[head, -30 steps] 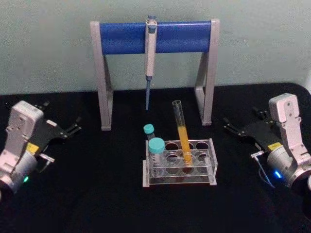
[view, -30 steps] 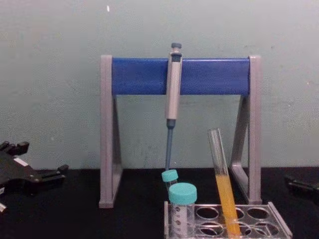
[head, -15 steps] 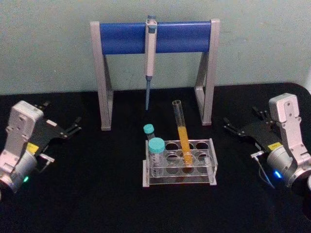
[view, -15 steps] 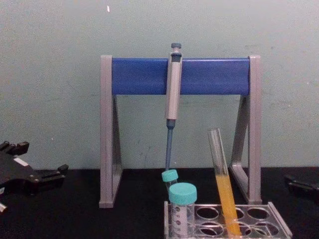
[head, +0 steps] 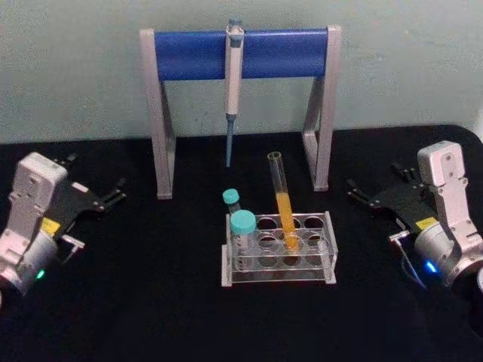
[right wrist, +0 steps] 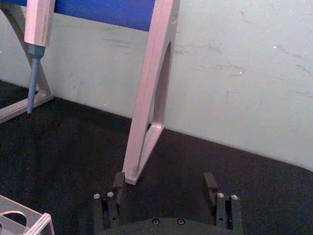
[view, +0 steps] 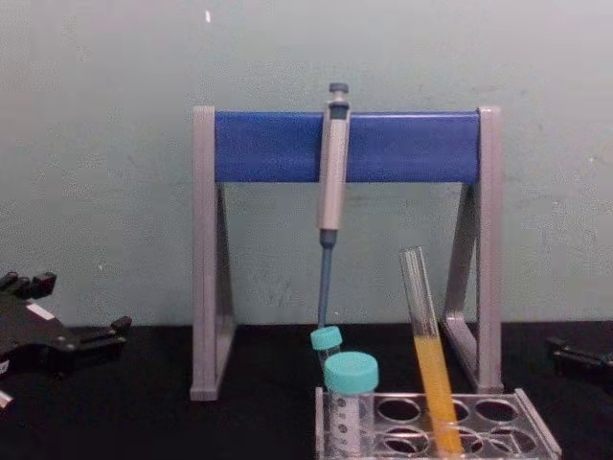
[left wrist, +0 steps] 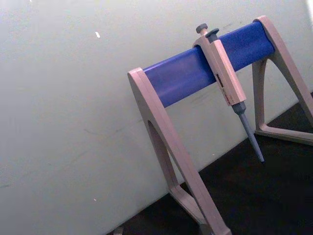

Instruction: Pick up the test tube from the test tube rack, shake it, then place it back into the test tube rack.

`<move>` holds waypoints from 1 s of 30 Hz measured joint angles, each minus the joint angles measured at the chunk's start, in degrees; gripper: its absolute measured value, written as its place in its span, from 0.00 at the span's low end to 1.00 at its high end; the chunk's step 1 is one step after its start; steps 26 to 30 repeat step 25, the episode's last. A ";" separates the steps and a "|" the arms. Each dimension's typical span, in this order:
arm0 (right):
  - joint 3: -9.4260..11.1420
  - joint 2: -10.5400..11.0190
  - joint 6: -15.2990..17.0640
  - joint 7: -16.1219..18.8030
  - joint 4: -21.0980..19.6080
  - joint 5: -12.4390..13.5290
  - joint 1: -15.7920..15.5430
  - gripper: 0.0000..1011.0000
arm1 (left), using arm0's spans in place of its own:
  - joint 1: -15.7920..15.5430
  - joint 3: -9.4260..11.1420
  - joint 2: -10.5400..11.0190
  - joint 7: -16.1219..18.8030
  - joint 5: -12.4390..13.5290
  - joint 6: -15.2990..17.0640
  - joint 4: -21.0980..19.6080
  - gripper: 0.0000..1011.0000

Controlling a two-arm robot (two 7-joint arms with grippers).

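The test tube (head: 282, 204) stands in the test tube rack (head: 278, 252), in a hole toward the rack's right side, with its long axis nearly upright and its open top leaning a little to my left and toward the wall; orange-yellow liquid fills its lower half. It lies between my two arms, well apart from both, though I judge my right pincer (head: 361, 198) somewhat the nearer: the tube is to that pincer's left and a little nearer my body, with nothing in the way. The right wrist view shows that pincer spread wide. My left pincer (head: 113, 199) rests over the table (head: 151, 302) at the far left; its fingers stand wide open. Two teal-capped tubes (head: 243, 235) sit at the rack's left end, between it and the glass tube. In the chest view the rack's front edge and the tube's round bottom are cut off
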 joint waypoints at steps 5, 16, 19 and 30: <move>0.00 0.00 0.00 0.00 0.00 0.00 0.00 0.99 | 0.00 0.00 0.00 0.00 0.00 0.00 0.00 0.99; 0.00 0.00 0.00 0.00 0.00 0.00 0.00 0.99 | 0.00 0.00 0.00 0.00 0.00 0.00 0.00 0.99; 0.00 0.00 0.00 0.00 0.00 0.00 0.00 0.99 | 0.00 0.00 0.00 0.00 0.00 0.00 0.00 0.99; 0.00 0.00 0.00 0.00 0.00 0.00 0.00 0.99 | 0.00 0.00 0.00 0.00 0.00 0.00 0.00 0.99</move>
